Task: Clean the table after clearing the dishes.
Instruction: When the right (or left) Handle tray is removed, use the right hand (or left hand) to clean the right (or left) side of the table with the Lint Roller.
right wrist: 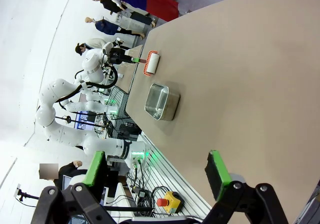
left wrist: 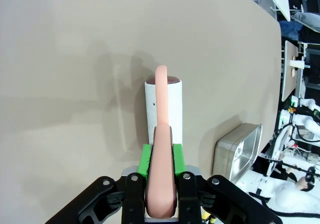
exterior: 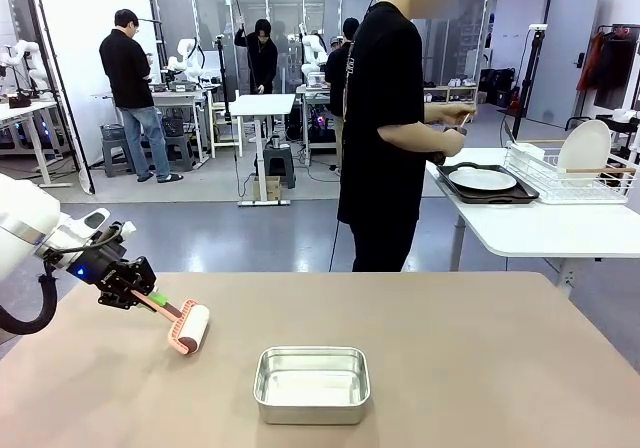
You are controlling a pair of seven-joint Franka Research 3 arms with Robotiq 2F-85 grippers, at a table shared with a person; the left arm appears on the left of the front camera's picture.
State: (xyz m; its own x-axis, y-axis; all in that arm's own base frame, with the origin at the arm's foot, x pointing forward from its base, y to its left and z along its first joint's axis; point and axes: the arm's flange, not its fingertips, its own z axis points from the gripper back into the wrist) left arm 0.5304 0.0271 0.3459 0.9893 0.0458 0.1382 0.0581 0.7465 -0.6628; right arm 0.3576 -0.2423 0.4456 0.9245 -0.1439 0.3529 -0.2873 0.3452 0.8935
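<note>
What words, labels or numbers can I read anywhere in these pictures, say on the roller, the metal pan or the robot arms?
None can be read.
Lint roller: plain white roll, pink handle, no print.
Steel pan: bare metal, no marking.
Left gripper, shut on the roller's handle: black with green pads, no lettering visible.
Right gripper, open: no lettering visible.
Background equipment in the right wrist view: any labels are too small and blurred.

The worktop (exterior: 450, 348) looks matt and smooth; the pan (exterior: 311, 384) is shiny metal; the roller (exterior: 190, 328) has a smooth plastic handle.
</note>
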